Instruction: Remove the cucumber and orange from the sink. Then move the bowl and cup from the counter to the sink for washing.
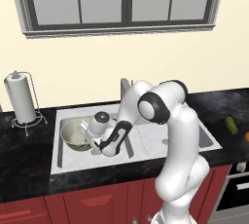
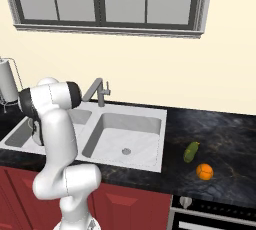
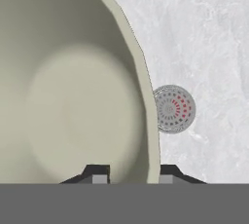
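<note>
Pincer (image 3: 129, 174) straddles the bowl (image 3: 73, 101) rim, jaws slightly apart; we should free it fully in the sink (image 3: 209, 47) before lifting.

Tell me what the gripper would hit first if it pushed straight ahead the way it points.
Probably the bowl: its rim wall stands between the fingertips of the gripper, with the sink floor beyond.

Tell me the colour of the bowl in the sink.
Pale greenish-beige, plain and smooth; the bowl shows best in the hand view, beside the drain.
</note>
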